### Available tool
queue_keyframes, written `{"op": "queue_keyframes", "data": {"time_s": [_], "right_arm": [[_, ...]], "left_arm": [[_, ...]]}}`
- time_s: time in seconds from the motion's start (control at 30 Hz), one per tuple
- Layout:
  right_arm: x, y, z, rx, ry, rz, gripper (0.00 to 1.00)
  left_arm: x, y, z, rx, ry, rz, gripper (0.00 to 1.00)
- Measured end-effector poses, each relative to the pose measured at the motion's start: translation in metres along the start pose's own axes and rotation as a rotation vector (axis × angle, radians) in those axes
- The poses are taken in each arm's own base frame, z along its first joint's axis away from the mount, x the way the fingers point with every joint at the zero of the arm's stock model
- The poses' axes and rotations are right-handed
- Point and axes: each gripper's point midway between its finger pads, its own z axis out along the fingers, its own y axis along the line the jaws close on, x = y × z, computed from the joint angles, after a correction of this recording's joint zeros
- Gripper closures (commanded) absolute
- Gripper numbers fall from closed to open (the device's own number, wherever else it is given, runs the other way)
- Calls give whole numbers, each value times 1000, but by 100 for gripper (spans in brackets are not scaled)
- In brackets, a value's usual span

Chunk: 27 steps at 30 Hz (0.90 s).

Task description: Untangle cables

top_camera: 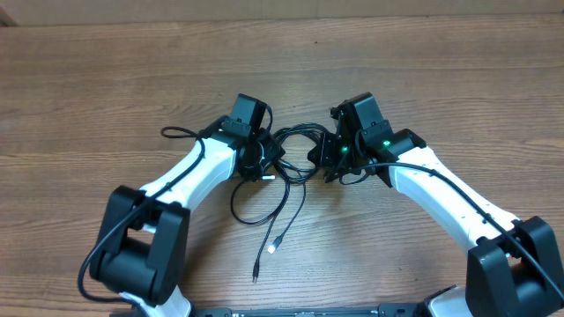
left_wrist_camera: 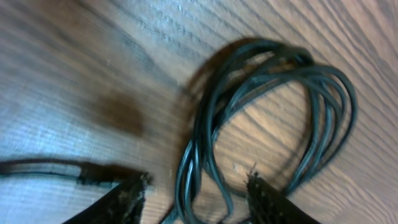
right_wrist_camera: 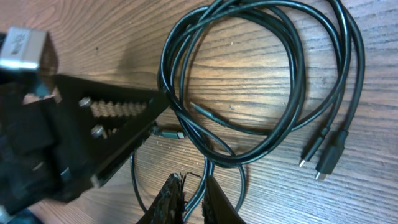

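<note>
The cables [top_camera: 296, 134] are thin black cords looped in a tangle on the wooden table between my two grippers. Two loose strands trail toward the front and end in small plugs [top_camera: 273, 246]. My left gripper [top_camera: 264, 160] is open, its fingers [left_wrist_camera: 130, 199] standing on either side of a bunch of cable strands [left_wrist_camera: 194, 168] without pinching them. The right gripper [right_wrist_camera: 194, 199] is shut and empty, above the cables [right_wrist_camera: 292, 74]. Two plug tips [right_wrist_camera: 323, 155] lie free at the right of that view.
The table [top_camera: 458, 79] is bare brown wood. The left gripper's black body [right_wrist_camera: 93, 124] shows close beside the coil in the right wrist view. Both white arms [top_camera: 176, 180] reach in from the front edge, with their own thicker black wires running along them.
</note>
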Motion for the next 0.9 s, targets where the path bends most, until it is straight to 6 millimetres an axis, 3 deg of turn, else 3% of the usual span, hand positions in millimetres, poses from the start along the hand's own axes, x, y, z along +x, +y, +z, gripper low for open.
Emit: {"op": "queue_keyframes", "data": {"time_s": [0.3, 0.37, 0.43, 0.67, 0.77, 0.87, 0.9], "right_arm": [[0, 0, 0, 1, 0, 0, 90], [0, 0, 0, 1, 0, 0, 90], [0, 0, 0, 1, 0, 1, 90], [3, -3, 0, 11, 13, 7, 86], [5, -4, 0, 15, 19, 9, 85], [5, -4, 0, 14, 20, 9, 85], [6, -2, 0, 6, 25, 10, 83]], "left_arm": [[-13, 2, 25, -5, -39, 60, 64], [-15, 1, 26, -5, -47, 82, 73], [-17, 0, 28, -5, -52, 96, 93], [-24, -1, 29, -11, -64, 182, 96], [-36, 7, 12, -71, -45, 167, 96], [-55, -1, -30, -69, -73, 134, 96], [-64, -12, -55, -42, -105, 124, 96]]}}
